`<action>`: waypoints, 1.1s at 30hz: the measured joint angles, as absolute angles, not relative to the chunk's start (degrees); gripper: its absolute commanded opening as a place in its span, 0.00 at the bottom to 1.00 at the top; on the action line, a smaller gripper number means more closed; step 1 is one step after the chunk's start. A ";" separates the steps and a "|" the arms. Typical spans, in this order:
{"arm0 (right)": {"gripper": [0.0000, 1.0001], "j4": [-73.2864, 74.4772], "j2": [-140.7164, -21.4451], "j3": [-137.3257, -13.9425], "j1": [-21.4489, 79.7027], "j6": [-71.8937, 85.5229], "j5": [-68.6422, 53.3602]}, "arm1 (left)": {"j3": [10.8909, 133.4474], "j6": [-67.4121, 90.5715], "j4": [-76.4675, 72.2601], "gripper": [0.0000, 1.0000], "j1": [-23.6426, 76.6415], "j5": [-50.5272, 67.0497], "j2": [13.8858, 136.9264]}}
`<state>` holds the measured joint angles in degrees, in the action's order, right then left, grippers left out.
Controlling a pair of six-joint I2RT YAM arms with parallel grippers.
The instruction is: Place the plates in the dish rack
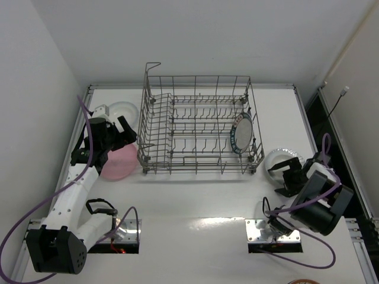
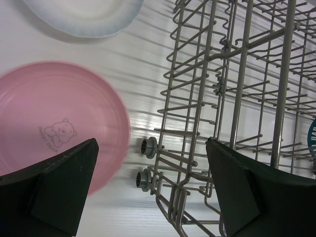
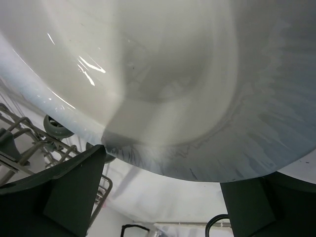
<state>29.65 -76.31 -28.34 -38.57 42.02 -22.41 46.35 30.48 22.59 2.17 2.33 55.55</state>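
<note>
Between the wide-parted fingers of the right end effector (image 3: 163, 173), the near rim of a pale white plate (image 3: 163, 74), filling almost the whole wrist view. Nothing clamped so far as can be seen: jaws apart, rim just ahead of them. Judged the step in hand: taking this plate by its edge. Best done by sliding one finger under the lip and one over it, reaching well past the rim rather than pinching the very edge, then closing squarely, given a glossy and probably slippery glaze. Once lifted, tip upright and lower between two rows of tines, close to the plate already standing there, without knocking it.

Outward from the fingers, the same plate resting on the white surface (image 1: 195, 201), just beside the near right corner of the dish rack (image 1: 198, 167); touching the wire or not, impossible to tell. Round and smooth, with a greyish-blue shade toward the rim and bright highlights in the well.

Inside the rack at its right end, one teal-rimmed plate (image 1: 241, 133) upright on edge between the tines.

On the other side of the rack, the left end effector (image 2: 152, 163) likewise spread open and empty, hovering over the strip between the rack's left wall and a pink plate (image 2: 54, 123). That one flat on the surface, with a small bear print on its face. Beyond it, a second white plate (image 2: 79, 15), also flat, bluish at the rim. By this reckoning, one plate loaded and three yet to go in
</note>
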 measured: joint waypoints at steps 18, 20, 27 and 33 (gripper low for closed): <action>0.90 30.26 -70.89 -30.57 -41.32 41.67 -19.25 | 46.35 30.48 22.59 0.89 2.17 2.31 55.57; 0.90 30.33 -70.76 -30.46 -41.82 41.87 -18.11 | 46.35 30.46 22.59 0.89 2.17 2.33 55.57; 0.90 30.46 -70.78 -28.03 -43.66 43.05 -17.08 | 46.35 30.48 22.59 0.89 2.17 2.33 55.57; 0.79 29.45 -73.19 -28.01 -45.30 44.12 -18.50 | 46.35 30.46 22.59 0.89 2.17 2.33 55.57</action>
<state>29.45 -73.19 -28.01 -45.30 44.12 -18.50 46.35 30.46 22.59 2.17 2.33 55.57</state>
